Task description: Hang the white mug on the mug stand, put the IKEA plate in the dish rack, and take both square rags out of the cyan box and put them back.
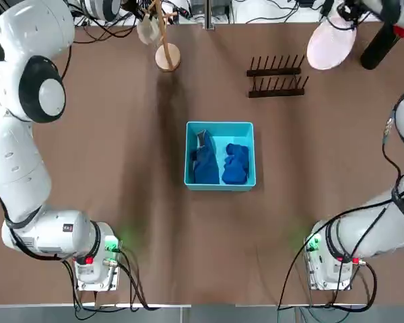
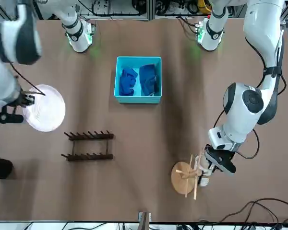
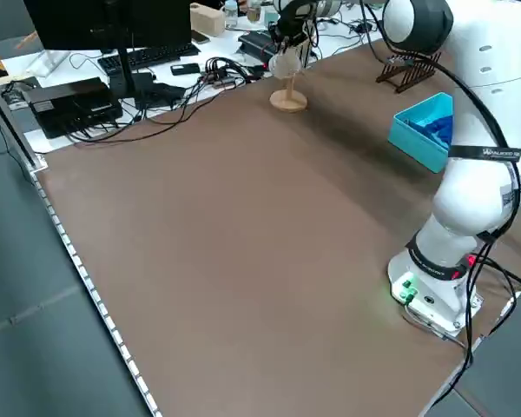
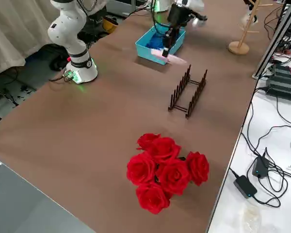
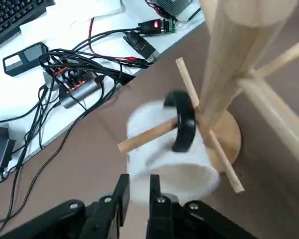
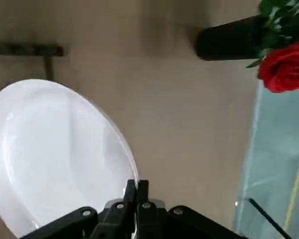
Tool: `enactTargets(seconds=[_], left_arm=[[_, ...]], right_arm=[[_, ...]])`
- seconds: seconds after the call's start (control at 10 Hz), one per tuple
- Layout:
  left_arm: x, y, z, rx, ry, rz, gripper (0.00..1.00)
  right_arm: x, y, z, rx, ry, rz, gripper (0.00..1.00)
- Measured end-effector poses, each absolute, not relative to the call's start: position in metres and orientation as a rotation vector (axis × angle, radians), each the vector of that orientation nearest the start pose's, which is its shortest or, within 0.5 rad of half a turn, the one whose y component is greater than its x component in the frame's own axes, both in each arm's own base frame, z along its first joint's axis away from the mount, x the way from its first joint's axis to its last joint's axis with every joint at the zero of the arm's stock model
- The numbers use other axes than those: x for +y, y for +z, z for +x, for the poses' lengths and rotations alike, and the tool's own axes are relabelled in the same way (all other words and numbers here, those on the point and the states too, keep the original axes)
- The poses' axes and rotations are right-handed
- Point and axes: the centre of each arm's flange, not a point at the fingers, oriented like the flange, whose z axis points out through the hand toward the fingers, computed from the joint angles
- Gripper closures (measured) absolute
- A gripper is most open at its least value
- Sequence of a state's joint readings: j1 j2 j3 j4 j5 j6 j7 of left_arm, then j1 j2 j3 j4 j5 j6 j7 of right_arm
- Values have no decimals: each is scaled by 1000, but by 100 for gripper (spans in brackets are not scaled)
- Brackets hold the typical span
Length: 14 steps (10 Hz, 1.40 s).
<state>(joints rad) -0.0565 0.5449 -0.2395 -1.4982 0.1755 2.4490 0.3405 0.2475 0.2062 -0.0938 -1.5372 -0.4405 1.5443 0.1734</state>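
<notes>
nearest the robot's bases, both blue rags (image 1: 206, 165) lie inside the cyan box (image 1: 220, 126), side by side; their turn is best left until the grippers are free.

farther out is the dish rack (image 1: 276, 93). near its right end, the right gripper (image 6: 137, 185) pinches the rim of the plate (image 6: 65, 144) over the table (image 1: 155, 249). i'd keep that pinch firm, stand the plate on edge, line it up between the two peg rows and lower it slowly so it doesn't clip a peg.

at the far left, the white mug (image 5: 152, 113) seems hung on the mug stand (image 1: 167, 58), a peg (image 5: 139, 139) passing through its black handle (image 5: 184, 117). the left gripper (image 5: 138, 180) has its fingers spread beside the mug, not gripping it. the judgement now is to back straight away, without brushing the mug or tipping the stand.

the handle's exact seat on the peg is hard to judge; the top view cuts off the left gripper, and the rags' folds hide their true outlines.
</notes>
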Motion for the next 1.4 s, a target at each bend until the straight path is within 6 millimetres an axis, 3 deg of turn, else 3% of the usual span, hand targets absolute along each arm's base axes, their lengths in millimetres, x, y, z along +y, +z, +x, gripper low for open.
enactTargets(seconds=[0.1, 0.4, 0.5, 0.6, 0.8, 0.9, 1.1, 1.4], left_arm=[[-180, 404, 711, 1018, -589, -2876, 58], [-161, 424, 692, 925, -281, -2936, 45], [-156, 434, 682, 869, -179, -2957, 32], [-156, 444, 671, 834, -114, -2974, 17], [-163, 465, 643, 769, -64, -3033, 6], [-174, 474, 624, 734, -45, -3066, 5], [-218, 487, 572, 722, -13, -3087, 2], [-300, 469, 499, 809, 62, -3053, 2]], right_arm=[[63, 519, 610, -22, 210, -3673, 97], [83, 483, 632, 24, 178, -3831, 97], [83, 469, 639, 47, 171, -3875, 97], [83, 457, 647, 80, 159, -3916, 97], [89, 437, 656, 110, 129, -3981, 97], [101, 426, 657, 123, 90, -4017, 97], [129, 406, 655, 76, 64, -4061, 97], [138, 389, 656, 19, 71, -4105, 97]])
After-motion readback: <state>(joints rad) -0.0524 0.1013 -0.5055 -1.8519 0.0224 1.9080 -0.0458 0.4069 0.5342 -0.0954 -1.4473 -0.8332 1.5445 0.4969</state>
